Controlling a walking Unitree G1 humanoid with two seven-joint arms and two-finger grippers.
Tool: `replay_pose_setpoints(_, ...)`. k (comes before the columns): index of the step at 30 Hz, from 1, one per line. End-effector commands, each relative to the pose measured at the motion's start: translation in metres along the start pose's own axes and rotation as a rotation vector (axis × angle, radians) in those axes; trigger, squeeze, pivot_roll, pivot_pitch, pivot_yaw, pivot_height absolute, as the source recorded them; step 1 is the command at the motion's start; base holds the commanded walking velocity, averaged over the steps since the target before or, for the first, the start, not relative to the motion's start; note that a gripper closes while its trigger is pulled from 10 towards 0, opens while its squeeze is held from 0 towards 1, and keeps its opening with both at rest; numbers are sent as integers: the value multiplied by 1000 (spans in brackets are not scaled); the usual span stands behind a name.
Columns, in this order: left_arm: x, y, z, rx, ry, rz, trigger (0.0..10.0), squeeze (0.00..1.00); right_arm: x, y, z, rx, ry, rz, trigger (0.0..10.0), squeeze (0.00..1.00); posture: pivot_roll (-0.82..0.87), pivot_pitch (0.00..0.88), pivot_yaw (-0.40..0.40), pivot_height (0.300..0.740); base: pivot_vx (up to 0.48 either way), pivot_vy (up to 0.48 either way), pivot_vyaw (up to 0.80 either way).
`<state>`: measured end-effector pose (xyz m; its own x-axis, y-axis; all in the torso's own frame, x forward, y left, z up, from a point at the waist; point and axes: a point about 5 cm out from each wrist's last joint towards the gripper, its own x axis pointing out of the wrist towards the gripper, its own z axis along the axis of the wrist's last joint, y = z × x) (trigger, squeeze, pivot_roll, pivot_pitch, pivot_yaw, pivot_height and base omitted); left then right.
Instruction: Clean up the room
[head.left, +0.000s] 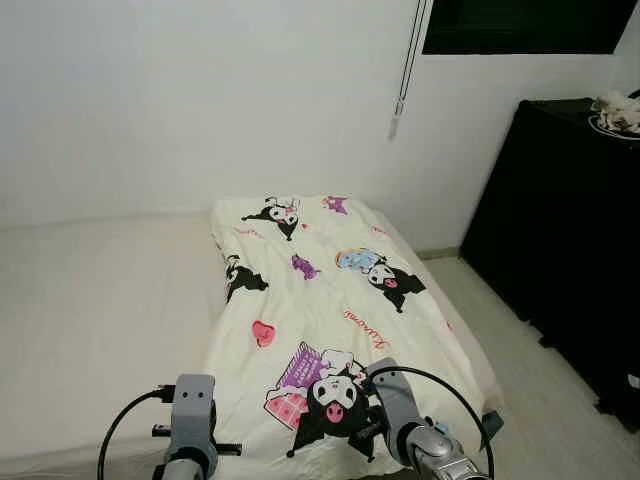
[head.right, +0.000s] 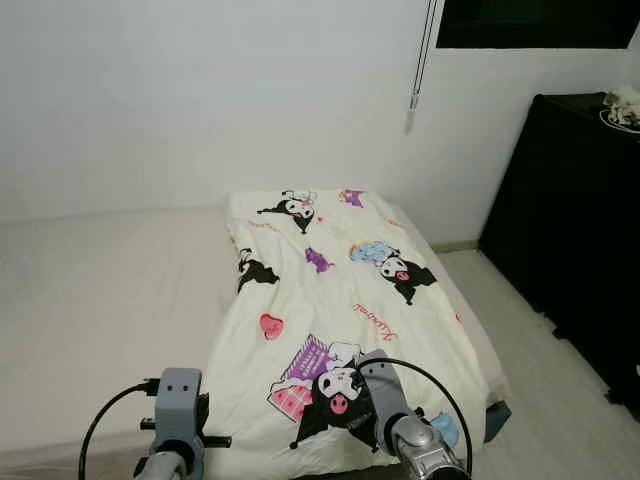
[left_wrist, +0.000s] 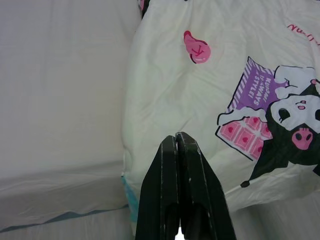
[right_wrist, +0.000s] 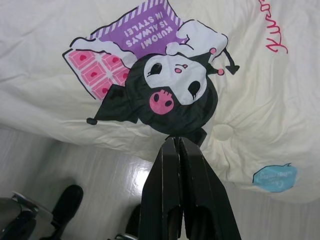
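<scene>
Both hands hung closed: the left hand (left_wrist: 176, 137) over the blanket's (head.left: 330, 300) near edge beside the bare bed (head.left: 100, 320), the right hand (right_wrist: 175, 140) above its near edge and the floor (right_wrist: 90, 165).

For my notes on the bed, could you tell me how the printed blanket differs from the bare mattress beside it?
The blanket is cream with black, pink and purple cartoon prints; the mattress is plain off-white. The blanket lies rumpled over the bed's right part, its near edge hanging over the foot, while the mattress lies flat and smooth. Both are pale. The left gripper and right gripper, both shut, hang over the blanket's near edge.
</scene>
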<state>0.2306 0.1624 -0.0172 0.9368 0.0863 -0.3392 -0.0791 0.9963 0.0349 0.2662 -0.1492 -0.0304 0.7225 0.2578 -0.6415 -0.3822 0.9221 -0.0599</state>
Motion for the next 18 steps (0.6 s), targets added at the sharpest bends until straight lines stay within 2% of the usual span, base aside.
replay_pose_setpoints(1, 0, -2, -1, -6, 12, -7, 10000, 0, 0, -1, -1, 26, 7, -11, 10000, 0, -80, 0, -42, 740, 0, 0, 0)
replay_pose_setpoints(8, 1, 2, 0, 3, 19, 1, 10000, 0, 0, 0, -1, 64, -14, 1, 10000, 0, -76, 0, -40, 740, 0, 0, 0)
replay_pose_setpoints(13, 0, 1, -3, 6, 26, 0, 10000, 0, -1, 2, -3, -3, 3, 13, 10000, 0, -75, 0, -43, 740, 0, 0, 0)
replay_pose_setpoints(18, -4, 6, -11, 1, 61, 28, 10000, 0, -1, 3, -4, 28, -12, 1, 10000, 0, -76, 0, -42, 740, 0, 0, 0)
